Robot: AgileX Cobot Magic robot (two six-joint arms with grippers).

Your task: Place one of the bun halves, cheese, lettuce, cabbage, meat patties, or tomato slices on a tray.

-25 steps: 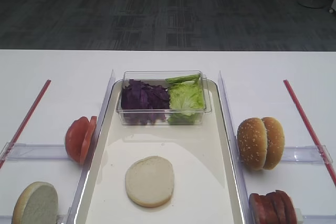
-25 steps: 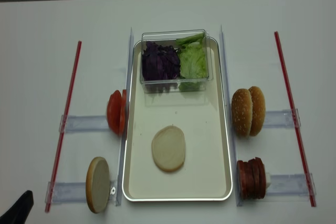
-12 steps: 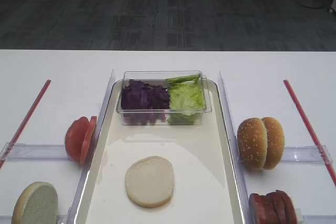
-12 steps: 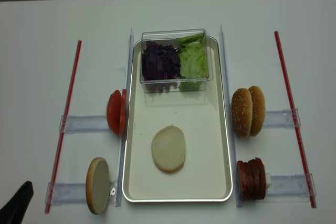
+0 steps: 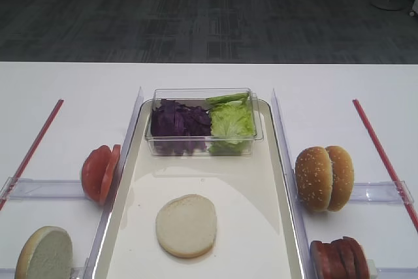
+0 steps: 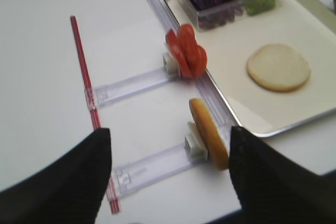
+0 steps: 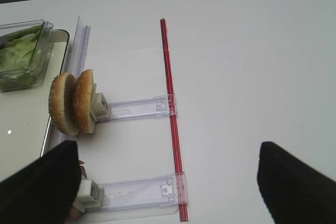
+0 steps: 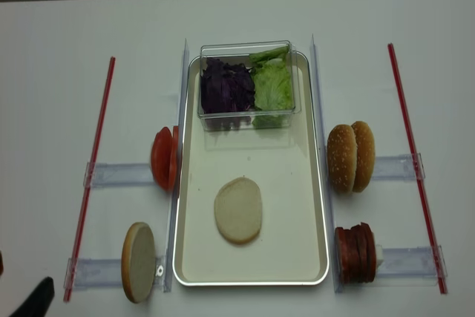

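Note:
The cream tray (image 5: 279, 181) (image 8: 252, 280) has a pale bun half (image 5: 186, 225) (image 8: 238, 210) (image 6: 279, 67) lying flat on it. Another bun half (image 8: 139, 261) (image 6: 209, 132) stands on edge in a rack to the tray's left, in front of the tomato slices (image 5: 100, 172) (image 6: 186, 51). Cabbage (image 5: 177, 122) and lettuce (image 5: 230, 121) fill a clear box. Meat patties (image 5: 339, 256) (image 8: 355, 252) stand at the right. No cheese is in view. My left gripper (image 6: 170, 182) is open above the left rack, holding nothing. My right gripper (image 7: 168, 187) is open and empty over the right side.
Two sesame-seeded bun halves (image 5: 324, 178) (image 7: 71, 102) stand in a rack right of the tray. Red strips (image 8: 91, 176) (image 8: 414, 161) run along both sides. Clear rails (image 5: 124, 161) flank the tray. The clear box (image 5: 202, 138) sits across the tray's far end.
The left gripper's dark tip at the bottom-left corner of the realsense view has slid a little lower. The food and tray have not moved.

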